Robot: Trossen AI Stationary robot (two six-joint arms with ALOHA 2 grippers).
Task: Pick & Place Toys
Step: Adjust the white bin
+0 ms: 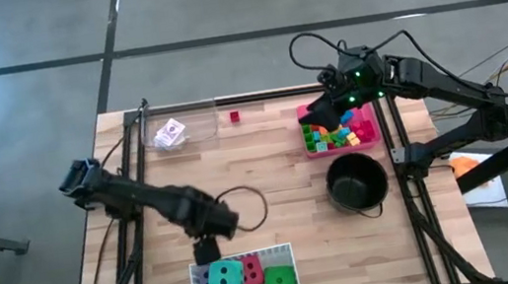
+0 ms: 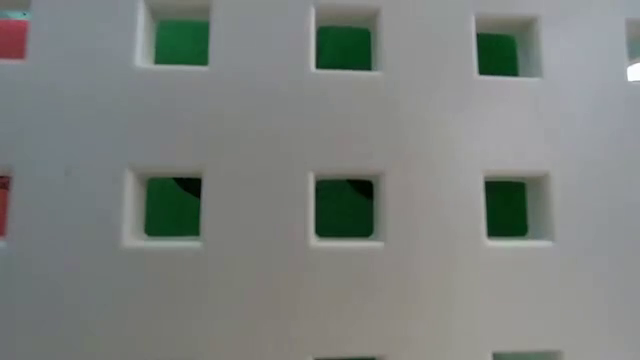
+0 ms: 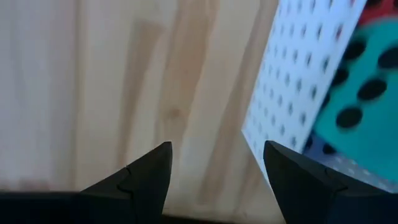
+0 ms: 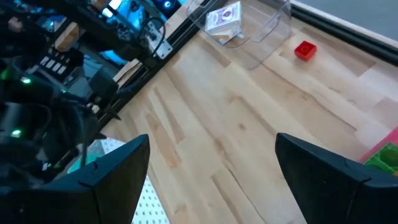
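Here my left claw [image 1: 212, 255] hangs open and empty at the white tray's [image 1: 279, 250] rim, placed to reach the soft dice inside: teal die [image 1: 220, 278], red die [image 1: 249, 272], green die [image 1: 280, 281], side by side. My right claw [image 1: 322, 115] waits open over the pink tray [image 1: 302, 113].
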